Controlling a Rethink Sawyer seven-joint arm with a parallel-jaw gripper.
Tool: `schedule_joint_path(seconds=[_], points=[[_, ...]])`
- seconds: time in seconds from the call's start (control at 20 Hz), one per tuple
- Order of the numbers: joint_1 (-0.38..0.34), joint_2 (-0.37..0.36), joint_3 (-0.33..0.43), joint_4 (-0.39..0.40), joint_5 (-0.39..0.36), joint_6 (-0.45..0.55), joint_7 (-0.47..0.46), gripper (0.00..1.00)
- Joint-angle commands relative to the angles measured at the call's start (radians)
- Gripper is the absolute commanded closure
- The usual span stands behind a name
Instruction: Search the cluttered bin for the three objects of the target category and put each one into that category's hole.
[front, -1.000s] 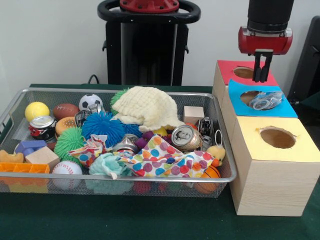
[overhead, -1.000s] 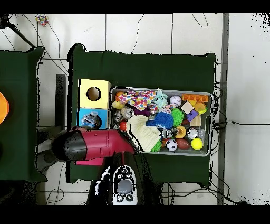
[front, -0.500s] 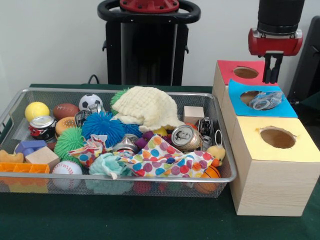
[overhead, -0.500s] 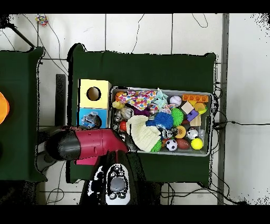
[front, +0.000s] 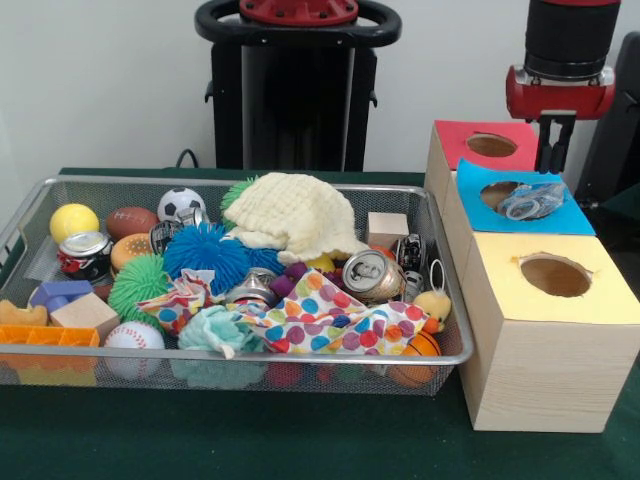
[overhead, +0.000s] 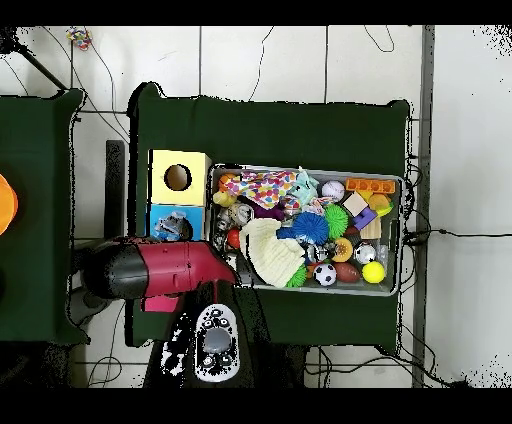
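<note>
My gripper (front: 556, 165) hangs shut and empty in the front view, just right of the red-topped box (front: 455, 145). A crumpled clear plastic piece (front: 530, 202) lies half in the hole of the blue-topped box (front: 570, 218). The yellow-topped box (front: 545, 335) has an open hole (front: 555, 275). The wire basket (front: 130, 181) holds crushed cans (front: 372, 275), a red can (front: 83, 252), balls, blocks and cloths. From overhead the red arm (overhead: 160, 272) covers the red box and hides the gripper.
A cream knitted cloth (front: 292, 215) and a polka-dot cloth (front: 325, 320) cover part of the basket's contents. The overhead view shows the basket (overhead: 396, 180) right of the yellow box (overhead: 160, 160) and blue box (overhead: 156, 215). Green cloth (front: 300, 440) covers the table.
The gripper has drifted right and slightly down, from over the red box's hole to past its right side. The plastic piece and the basket's contents have not moved.
</note>
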Motion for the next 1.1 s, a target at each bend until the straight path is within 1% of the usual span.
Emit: schedule_joint_path(seconds=[0.05,0.35,0.55,0.7,0.9,1.1], points=[[0.023,0.044,0.038,-0.041,0.059,0.041,0.185,1.0],[0.041,0.092,0.035,-0.057,0.076,-0.009,0.19,1.0],[0.054,0.1,0.027,-0.038,0.085,-0.041,0.199,1.0],[0.055,0.116,0.027,-0.037,0.089,-0.061,0.194,1.0],[0.042,0.132,0.037,-0.05,0.096,-0.069,0.178,1.0],[0.036,0.125,0.044,-0.057,0.107,-0.055,0.173,1.0]])
